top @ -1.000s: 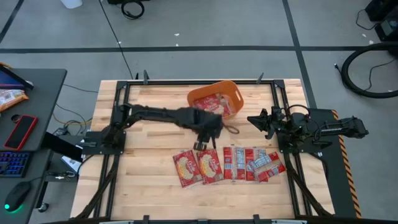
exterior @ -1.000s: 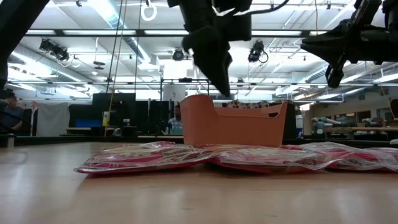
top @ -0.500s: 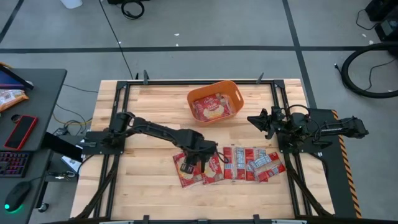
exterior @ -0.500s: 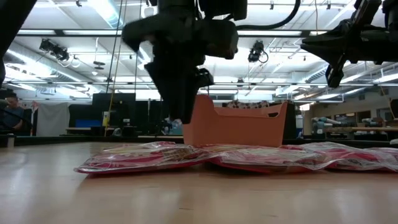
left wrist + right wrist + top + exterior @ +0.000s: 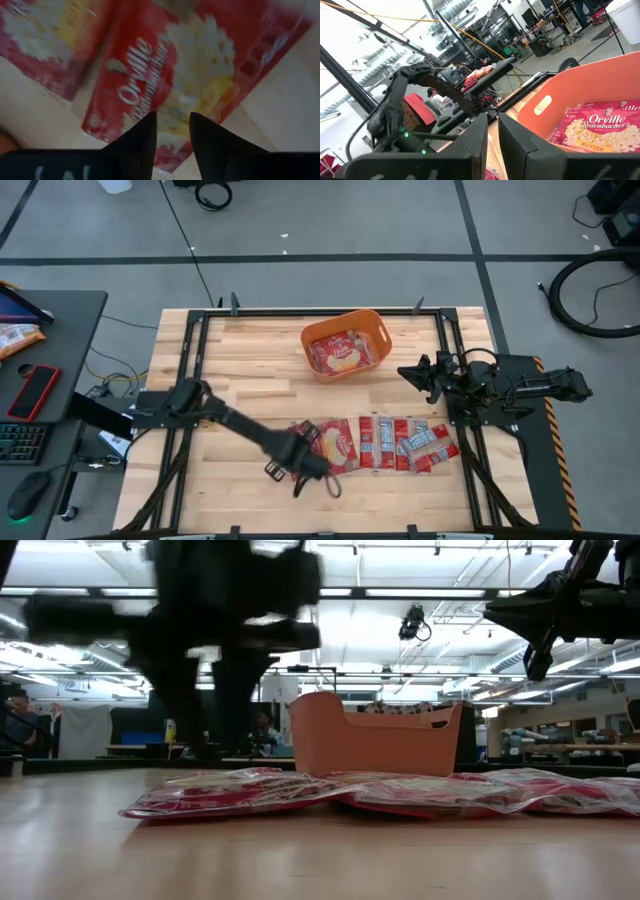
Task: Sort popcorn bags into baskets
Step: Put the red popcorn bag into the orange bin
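Note:
Several flat red popcorn bags lie in a row on the wooden table near its near edge: large ones with a yellow-cream picture [image 5: 340, 445] and narrower ones [image 5: 400, 442] to their right. The orange basket [image 5: 375, 325] stands toward the far edge, with large bags [image 5: 340, 352] lying in it. My left gripper [image 5: 303, 470] hovers over the far end of a large bag [image 5: 185, 75], open by a narrow gap, and hides most of the leftmost bag from above. My right gripper [image 5: 405, 370] waits shut to the right of the basket, pointing at it [image 5: 540, 107].
Metal frame rails run along the table's edges [image 5: 190, 360]. A side desk with a red phone [image 5: 32, 392] stands off the table's left. Bare wood lies left of the bag row and the basket. A person [image 5: 15, 720] shows far behind in the room.
My left gripper has travelled from just beside the basket toward the table's near edge and slightly left, passing over the row of bags. It now stands over the far end of the leftmost large bag. The bags and the right arm have kept still.

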Robot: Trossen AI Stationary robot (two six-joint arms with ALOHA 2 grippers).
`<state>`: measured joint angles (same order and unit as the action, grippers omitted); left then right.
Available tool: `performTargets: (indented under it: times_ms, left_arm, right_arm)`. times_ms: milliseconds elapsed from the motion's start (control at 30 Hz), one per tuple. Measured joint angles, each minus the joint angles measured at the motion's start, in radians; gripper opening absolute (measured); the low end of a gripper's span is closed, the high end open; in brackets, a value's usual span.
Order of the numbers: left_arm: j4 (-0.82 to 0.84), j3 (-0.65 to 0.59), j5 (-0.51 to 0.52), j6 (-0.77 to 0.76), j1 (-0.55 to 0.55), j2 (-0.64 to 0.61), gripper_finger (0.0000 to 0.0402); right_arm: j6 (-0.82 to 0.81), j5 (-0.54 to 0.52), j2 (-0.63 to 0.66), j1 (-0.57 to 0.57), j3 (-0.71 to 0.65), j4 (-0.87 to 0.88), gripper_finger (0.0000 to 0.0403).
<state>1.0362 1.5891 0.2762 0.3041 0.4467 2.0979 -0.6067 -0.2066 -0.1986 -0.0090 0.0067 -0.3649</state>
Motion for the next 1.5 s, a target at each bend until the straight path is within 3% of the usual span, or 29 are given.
performTargets:
  times_ms: [300,933,1267,1500]
  left_arm:
    - [0.029,-0.093,0.086,-0.043,0.081,0.0,0.0164]
    - [-0.016,-0.092,0.076,0.025,0.054,0.026,0.0166]
    - [-0.016,-0.09,0.074,0.058,0.049,0.039,0.0135]
    - [-0.025,-0.091,0.064,0.043,0.048,0.04,0.0073]
  right_arm:
    - [0.0,0.0,0.0,0.0,0.0,0.0,0.0052]
    - [0.0,0.0,0.0,0.0,0.0,0.0,0.0052]
    - [0.0,-0.002,0.0,0.0,0.0,-0.001,0.0052]
    - [0.0,-0.002,0.0,0.0,0.0,-0.001,0.0052]
